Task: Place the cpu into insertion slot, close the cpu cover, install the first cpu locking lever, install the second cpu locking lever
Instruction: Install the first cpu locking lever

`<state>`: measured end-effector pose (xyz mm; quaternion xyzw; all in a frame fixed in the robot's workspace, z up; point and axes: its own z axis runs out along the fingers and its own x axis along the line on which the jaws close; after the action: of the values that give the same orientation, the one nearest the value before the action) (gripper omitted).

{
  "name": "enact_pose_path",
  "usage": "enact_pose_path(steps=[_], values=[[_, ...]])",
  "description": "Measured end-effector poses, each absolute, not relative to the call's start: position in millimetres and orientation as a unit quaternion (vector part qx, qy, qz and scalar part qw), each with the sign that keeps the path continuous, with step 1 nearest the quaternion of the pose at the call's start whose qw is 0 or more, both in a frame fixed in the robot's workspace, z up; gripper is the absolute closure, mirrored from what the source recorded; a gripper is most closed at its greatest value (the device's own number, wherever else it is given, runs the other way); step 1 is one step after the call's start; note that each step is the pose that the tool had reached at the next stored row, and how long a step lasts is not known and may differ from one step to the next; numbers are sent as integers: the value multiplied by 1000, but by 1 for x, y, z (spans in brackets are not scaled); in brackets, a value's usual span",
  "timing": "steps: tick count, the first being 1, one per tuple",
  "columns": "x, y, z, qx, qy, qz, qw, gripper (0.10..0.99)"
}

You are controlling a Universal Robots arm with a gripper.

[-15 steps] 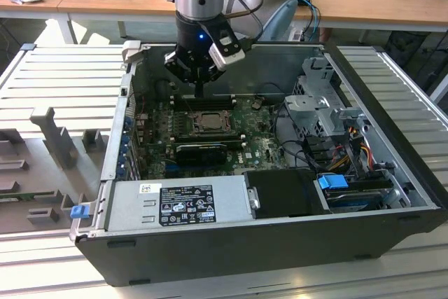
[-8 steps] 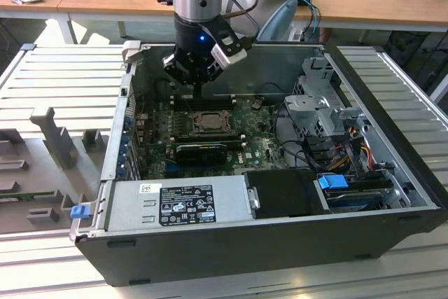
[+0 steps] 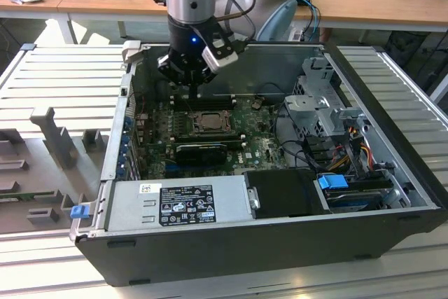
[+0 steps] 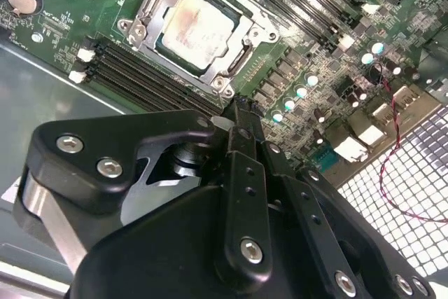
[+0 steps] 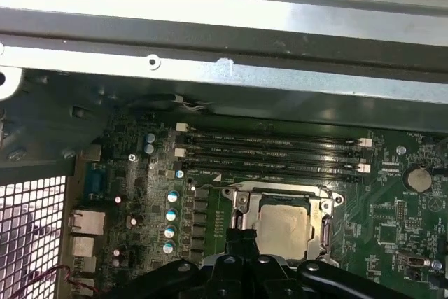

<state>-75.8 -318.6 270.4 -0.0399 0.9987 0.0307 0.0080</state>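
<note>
Gripper looks pinched shut on nothing, its tips hovering just off the edge of the insertion slot. Straight ahead of them the cpu sits in it, framed by the cpu cover.

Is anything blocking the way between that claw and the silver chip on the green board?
Nothing visible does. The gripper hangs at the edge of the socket, where the chip already lies, framed by the metal cover.
</note>
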Motion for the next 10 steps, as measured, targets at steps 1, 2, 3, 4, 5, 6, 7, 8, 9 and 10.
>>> enact_pose_path(steps=[1, 2, 3, 4, 5, 6, 7, 8, 9, 10], values=[[-76, -319, 270, -40, 999, 31, 8, 980], [-77, -319, 270, -40, 999, 31, 8, 980], [-77, -319, 270, -40, 999, 31, 8, 980], [-78, -319, 270, -40, 999, 31, 8, 980], [-79, -319, 270, -40, 999, 31, 8, 980], [-80, -319, 270, -40, 999, 31, 8, 980], [-81, -319, 270, -40, 999, 31, 8, 980], [-83, -319, 270, -40, 999, 31, 8, 980], [-87, -319, 270, -40, 999, 31, 8, 980], [-90, -319, 270, -39, 999, 31, 8, 980]])
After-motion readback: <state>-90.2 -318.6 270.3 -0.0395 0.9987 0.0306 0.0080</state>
